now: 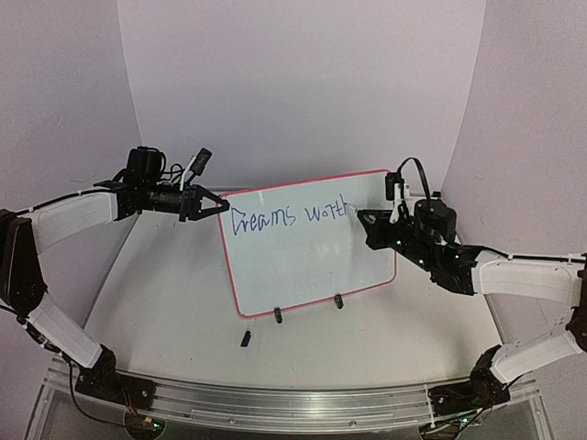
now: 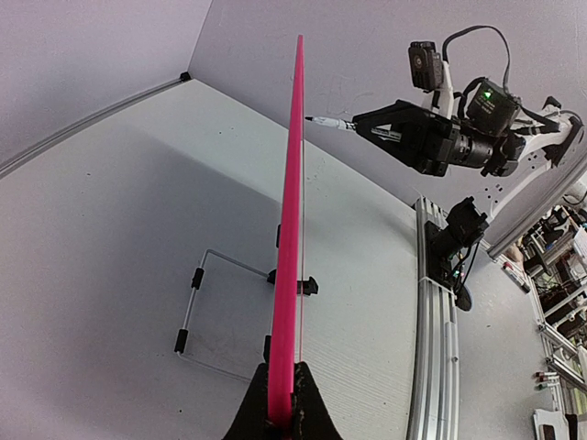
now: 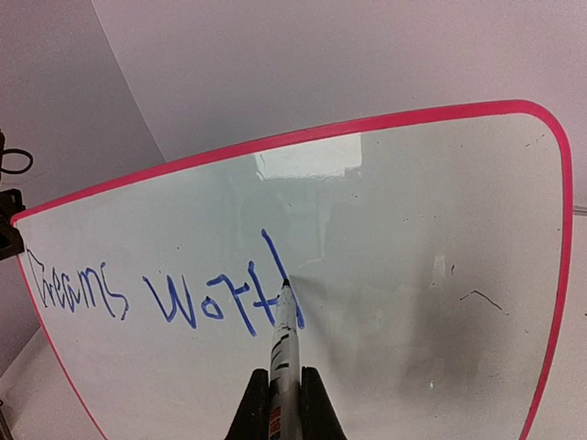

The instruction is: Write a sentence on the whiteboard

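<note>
The whiteboard (image 1: 312, 266) stands tilted on the table, white with a pink rim. Blue writing on it reads "Dreams wort", followed by one long stroke. My left gripper (image 1: 217, 205) is shut on the board's upper left edge. The left wrist view shows its jaws (image 2: 282, 403) clamped on the pink rim (image 2: 292, 229), seen edge-on. My right gripper (image 1: 371, 220) is shut on a marker (image 3: 286, 348). The marker's tip touches the board (image 3: 413, 229) at the last blue stroke. From the left wrist view the marker (image 2: 323, 120) points at the board's front face.
A small dark cap (image 1: 246, 338) lies on the table in front of the board. Two black clip feet (image 1: 278, 315) (image 1: 338, 301) hold its lower edge, and a wire stand (image 2: 197, 275) sits behind it. An aluminium rail (image 1: 275, 399) runs along the near edge.
</note>
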Controlling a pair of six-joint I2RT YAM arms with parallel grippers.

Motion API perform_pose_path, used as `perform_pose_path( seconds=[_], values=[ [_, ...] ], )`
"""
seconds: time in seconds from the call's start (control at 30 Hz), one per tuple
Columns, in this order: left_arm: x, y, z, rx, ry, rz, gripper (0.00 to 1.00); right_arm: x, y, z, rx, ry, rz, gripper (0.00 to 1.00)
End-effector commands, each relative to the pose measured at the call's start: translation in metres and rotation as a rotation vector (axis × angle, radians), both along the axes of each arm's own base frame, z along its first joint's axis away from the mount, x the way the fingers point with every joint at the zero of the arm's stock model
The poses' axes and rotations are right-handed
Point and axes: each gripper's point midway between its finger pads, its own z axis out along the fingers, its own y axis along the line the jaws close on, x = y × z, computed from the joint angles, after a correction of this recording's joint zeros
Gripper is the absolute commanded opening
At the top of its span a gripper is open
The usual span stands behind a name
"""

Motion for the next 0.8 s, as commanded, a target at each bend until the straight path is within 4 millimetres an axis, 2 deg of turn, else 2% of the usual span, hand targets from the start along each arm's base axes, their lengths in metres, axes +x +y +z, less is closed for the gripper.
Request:
perform_pose_path(
  seconds=[0.0,0.27,0.5,0.77],
  values=[
    [-0.008,-0.006,-0.028,0.071,0.012,-0.037,0.00,0.009,0.001,0.019,0.018,-0.047,-0.020,0.00],
    [-0.009,-0.007,-0.029,0.071,0.013,-0.038,0.00,0.010,0.002,0.016,0.013,-0.037,-0.021,0.00],
    [-0.009,-0.007,-0.028,0.070,0.013,-0.039,0.00,0.011,-0.012,0.020,0.010,-0.048,-0.088,0.00],
    [-0.009,-0.007,-0.028,0.069,0.010,-0.040,0.00,0.009,-0.017,0.012,-0.003,-0.030,-0.099,0.00]
  ],
)
